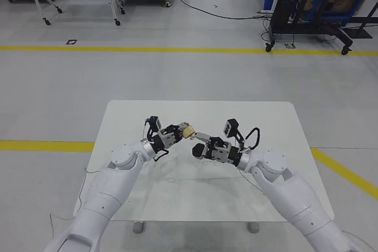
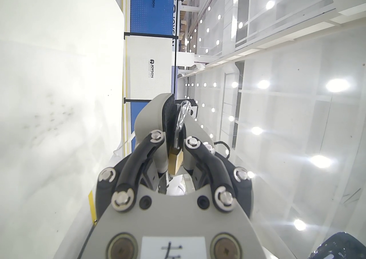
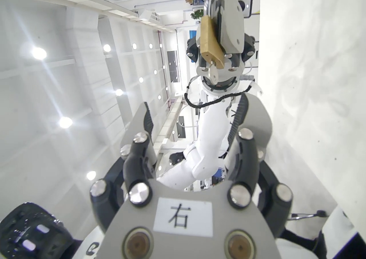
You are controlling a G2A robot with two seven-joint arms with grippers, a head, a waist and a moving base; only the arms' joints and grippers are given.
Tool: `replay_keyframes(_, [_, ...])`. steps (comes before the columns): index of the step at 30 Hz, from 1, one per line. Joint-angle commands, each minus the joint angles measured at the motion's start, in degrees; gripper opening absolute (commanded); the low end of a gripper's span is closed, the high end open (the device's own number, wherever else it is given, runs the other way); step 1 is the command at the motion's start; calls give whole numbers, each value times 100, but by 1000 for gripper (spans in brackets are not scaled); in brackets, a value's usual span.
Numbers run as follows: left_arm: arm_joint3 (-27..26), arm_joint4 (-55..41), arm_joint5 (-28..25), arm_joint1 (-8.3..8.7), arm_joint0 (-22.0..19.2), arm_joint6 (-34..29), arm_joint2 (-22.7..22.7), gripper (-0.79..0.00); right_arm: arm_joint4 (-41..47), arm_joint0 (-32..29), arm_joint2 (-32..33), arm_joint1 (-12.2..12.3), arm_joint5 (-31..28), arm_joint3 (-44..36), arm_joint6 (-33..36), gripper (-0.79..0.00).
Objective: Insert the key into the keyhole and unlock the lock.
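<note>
Right wrist view: left tool (image 2: 180, 120) clamps the rectangular brass padlock (image 3: 210, 39), small silver key (image 3: 213, 73) plugged into its end; right tool (image 3: 194, 117) gapes wide, empty.

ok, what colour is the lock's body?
Brass-gold. The lock shows best in the right wrist view.

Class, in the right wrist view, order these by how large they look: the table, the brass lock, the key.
1. table, by far the largest
2. lock
3. key, smallest; just its head shows
</note>
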Motion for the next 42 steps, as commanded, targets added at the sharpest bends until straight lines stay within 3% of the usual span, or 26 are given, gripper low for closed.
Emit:
replay_keyframes(1, [-2, 29, -39, 0, -2, -66, 7, -785, 225, 42, -56, -31, -12, 114, 237, -453])
replay_keyframes(4, [-18, 56, -119, -4, 5, -120, 15, -785, 554, 123, -167, -93, -1, 408, 498, -416])
replay_keyframes(11, [-5, 43, -170, -12, 5, -164, 3, -785, 901, 277, -300, -193, -57, 878, 813, -483])
replay_keyframes(32, [-38, 116, -285, -12, 27, -369, -28, -785, 1167, 480, -339, -377, -146, 1417, 796, -640])
replay_keyframes(35, [-56, 128, -290, -12, 38, -397, -24, -785, 1253, 490, -344, -406, -142, 1476, 811, -723])
replay_keyframes(36, [-62, 135, -290, -12, 41, -404, -24, -785, 1280, 494, -346, -416, -146, 1498, 808, -785])
replay_keyframes(42, [-89, 174, -330, -9, 50, -471, -25, -785, 1635, 498, -346, -483, -93, 1627, 954, -785])
